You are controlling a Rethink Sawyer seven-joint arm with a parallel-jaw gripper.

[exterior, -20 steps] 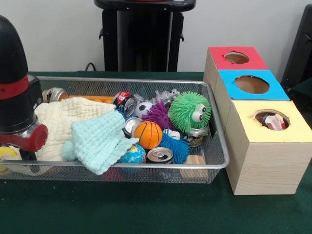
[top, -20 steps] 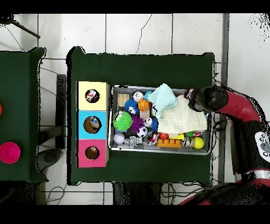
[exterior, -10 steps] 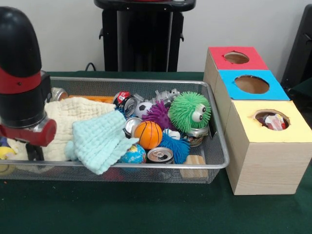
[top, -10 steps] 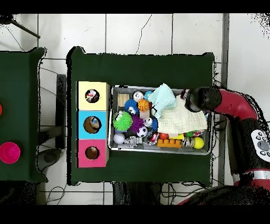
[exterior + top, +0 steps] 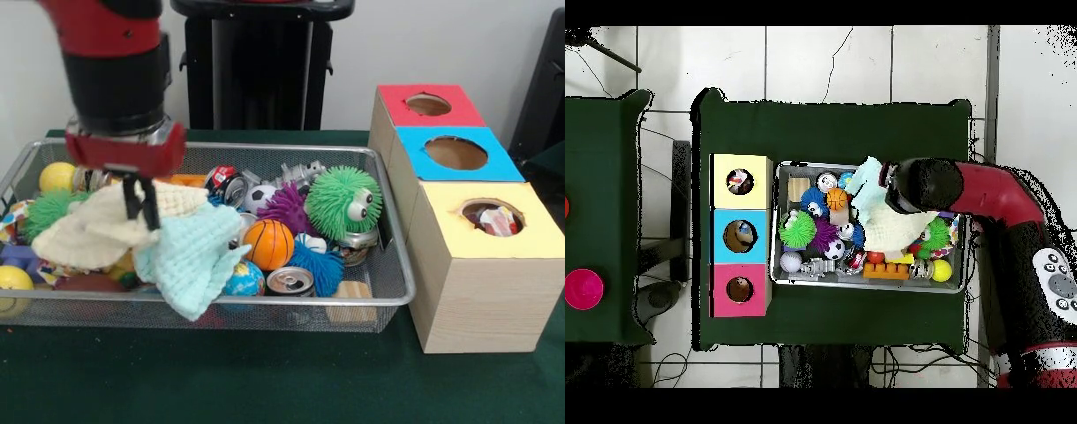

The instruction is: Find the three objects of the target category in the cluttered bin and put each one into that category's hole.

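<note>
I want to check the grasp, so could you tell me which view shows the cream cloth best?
The front view: the gripper pinches the cream cloth, lifting it. In the overhead view the arm hides much of it.

Even, soft indoor light, fairly bright; faint shadows under the bin (image 5: 388, 300) on the desk (image 5: 265, 380). The front view is slightly soft; cans (image 5: 290, 281) show small glints.

cream waffle-weave cloth (image 5: 93, 231): pale cream
mint waffle-weave cloth (image 5: 190, 256): light aqua
fuzzy googly-eyed ball (image 5: 344, 202): bright green
small basketball (image 5: 267, 244): orange, black seams
three-hole sorting box (image 5: 468, 212): red, blue, yellow tops
</note>
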